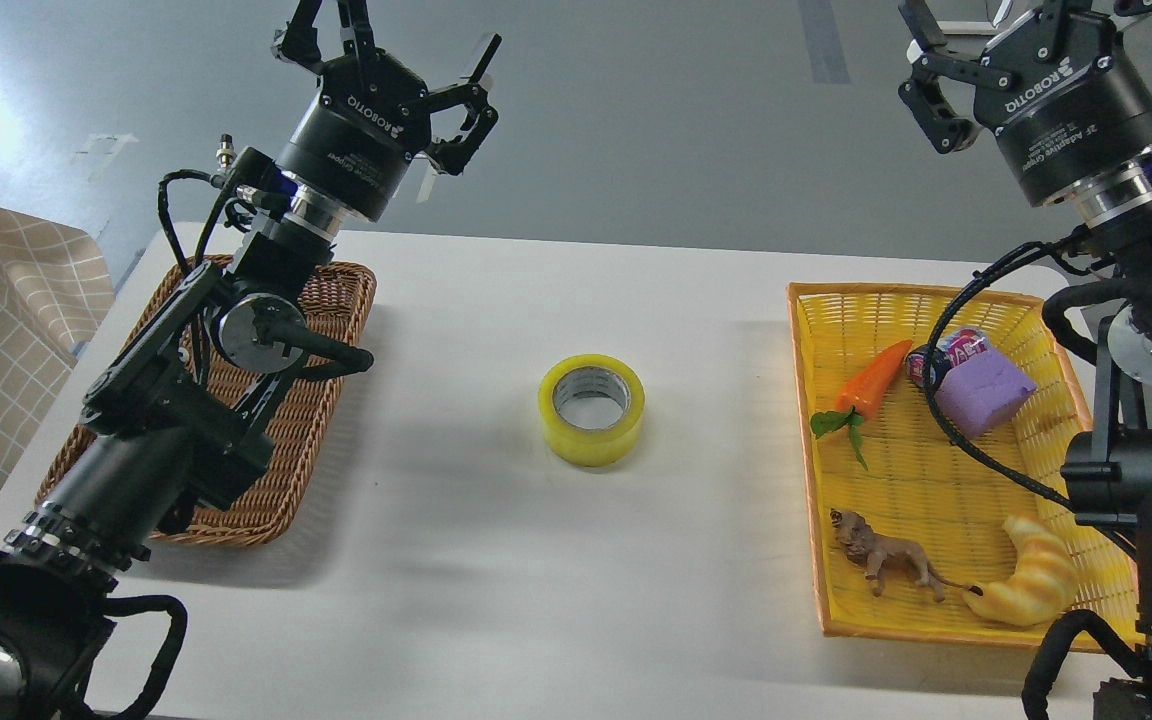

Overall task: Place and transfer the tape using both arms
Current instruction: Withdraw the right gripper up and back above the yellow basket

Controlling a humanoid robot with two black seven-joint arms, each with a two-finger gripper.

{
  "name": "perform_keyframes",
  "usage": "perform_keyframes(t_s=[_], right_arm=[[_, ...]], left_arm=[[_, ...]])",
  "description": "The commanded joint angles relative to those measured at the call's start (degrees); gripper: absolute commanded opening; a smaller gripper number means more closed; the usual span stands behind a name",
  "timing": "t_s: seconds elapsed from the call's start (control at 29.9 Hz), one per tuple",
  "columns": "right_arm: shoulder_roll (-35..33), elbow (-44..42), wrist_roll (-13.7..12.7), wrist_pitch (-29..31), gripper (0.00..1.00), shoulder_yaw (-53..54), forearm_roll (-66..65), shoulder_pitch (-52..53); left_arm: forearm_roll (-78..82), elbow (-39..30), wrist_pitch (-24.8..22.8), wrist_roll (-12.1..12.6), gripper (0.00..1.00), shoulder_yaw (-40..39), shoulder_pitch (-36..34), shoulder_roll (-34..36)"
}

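The yellow tape point(591, 408) lies flat on the white table point(536, 580) in the middle, its grey-white core facing up. My left gripper point(386, 40) is raised high at the back left, above the far end of the brown basket, fingers spread open and empty. My right gripper point(976, 40) is raised high at the back right, above the far end of the yellow basket; its fingers are spread and empty, their tips partly cut off by the top edge. Both grippers are far from the tape.
A brown wicker basket point(321, 400) sits at the left under my left arm. A yellow basket point(806, 450) at the right holds a toy carrot point(871, 378), a can point(941, 352), a purple block point(984, 392), a toy lion point(886, 562) and a croissant toy point(1031, 585).
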Motion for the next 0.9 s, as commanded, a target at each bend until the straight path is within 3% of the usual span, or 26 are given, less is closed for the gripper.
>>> perform_keyframes(t_s=[0.0, 0.33, 0.73, 0.87], right_arm=[[0.1, -1.3, -0.1, 0.0, 0.96, 0.7, 0.7, 0.1], [0.1, -5.8, -0.1, 0.0, 0.96, 1.1, 18.8, -0.4], [0.1, -6.0, -0.2, 0.0, 0.98, 0.3, 20.4, -1.9], [0.1, -5.7, -2.7, 0.0, 0.98, -1.7, 20.4, -2.3]], left_arm=[[0.1, 0.0, 0.0, 0.1, 0.98, 0.0, 0.0, 0.1], [0.1, -0.1, 0.0, 0.4, 0.98, -0.1, -0.1, 0.1], [0.0, -0.2, 0.0, 0.4, 0.98, 0.1, -0.1, 0.0], [0.0, -0.3, 0.0, 0.4, 0.98, 0.3, -0.1, 0.1]])
